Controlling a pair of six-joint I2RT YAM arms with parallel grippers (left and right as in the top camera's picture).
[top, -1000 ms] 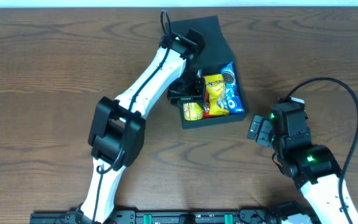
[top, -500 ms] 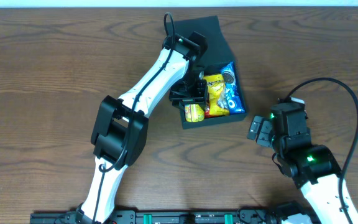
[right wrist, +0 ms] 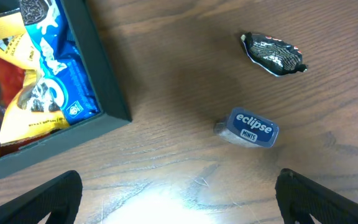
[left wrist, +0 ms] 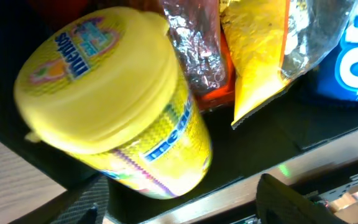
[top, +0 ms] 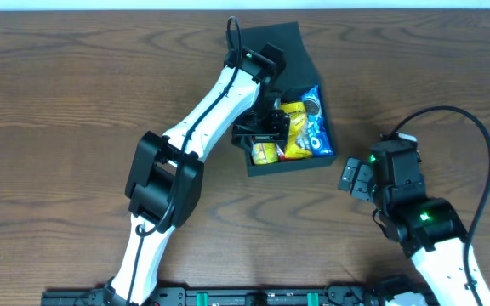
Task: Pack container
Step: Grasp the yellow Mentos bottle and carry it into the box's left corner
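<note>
Box (top: 293, 165) sat open at mid-table, lid (top: 283, 42) flapped back on the far side, left arm reaching into it.

Left claw (left wrist: 182, 190) was spread wide at the top of the box, with the yellow tub (left wrist: 114, 102) lying tilted between its fingers. No clamp was visible; I couldn't tell if either finger touched it.

Right claw (right wrist: 179, 202) was wide and empty, hovering over the table (right wrist: 185, 74) just beside the box.

2 items were not packed: the mint pack (right wrist: 248, 128) and the dark wrapper (right wrist: 273, 54), both on the table near the box's right side.

Risks as I judged them:
- Pulling the left claw out could hook the tub or the yellow packet (left wrist: 257, 56) beside it and drag them over the rim, or shove the whole box.
- The tub was leaning rather than flat. If it rides high, the lid may not shut.
- The right arm bringing items in while the left was inside risked an arm clash over the box.
- The wrapper looked thin and flat, so a pinch there could easily slip.
</note>
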